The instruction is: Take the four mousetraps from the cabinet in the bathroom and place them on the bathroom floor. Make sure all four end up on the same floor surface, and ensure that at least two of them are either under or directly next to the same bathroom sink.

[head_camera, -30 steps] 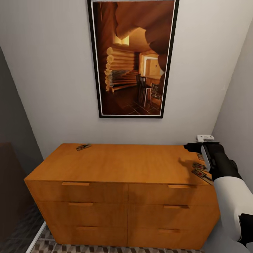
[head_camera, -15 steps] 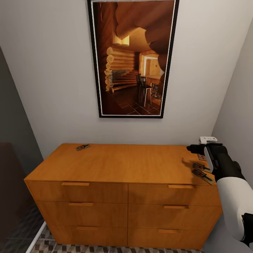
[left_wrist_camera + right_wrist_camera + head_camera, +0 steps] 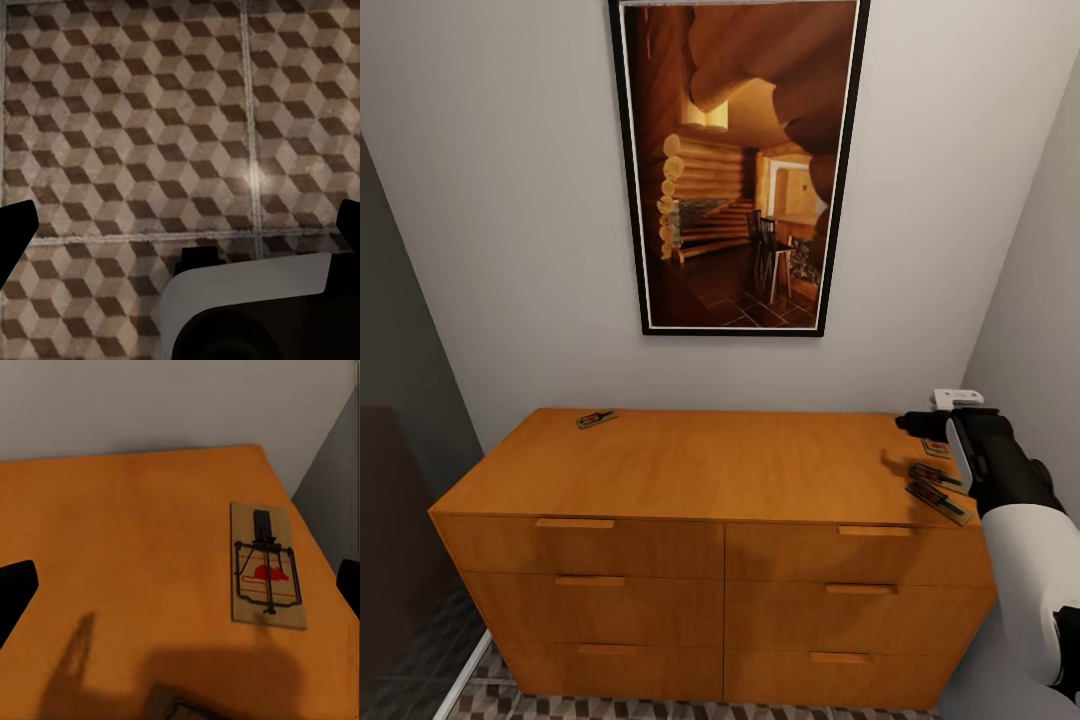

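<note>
The orange-brown cabinet stands against the wall. One mousetrap lies at its back left corner. Three more lie near the right end: a mousetrap partly behind my arm, a second and a third at the front edge. My right gripper hovers just above that right end. In the right wrist view the right gripper is open, its fingertips far apart, with a mousetrap lying flat beyond them. My left gripper is open over the bathroom floor.
A large framed picture hangs above the cabinet. A grey wall closes in tight on the right, and a dark panel on the left. A strip of patterned floor tiles shows below the drawers.
My right arm has shifted slightly to the right along the cabinet's right end, uncovering more of the mousetraps there. Nothing else has moved.
</note>
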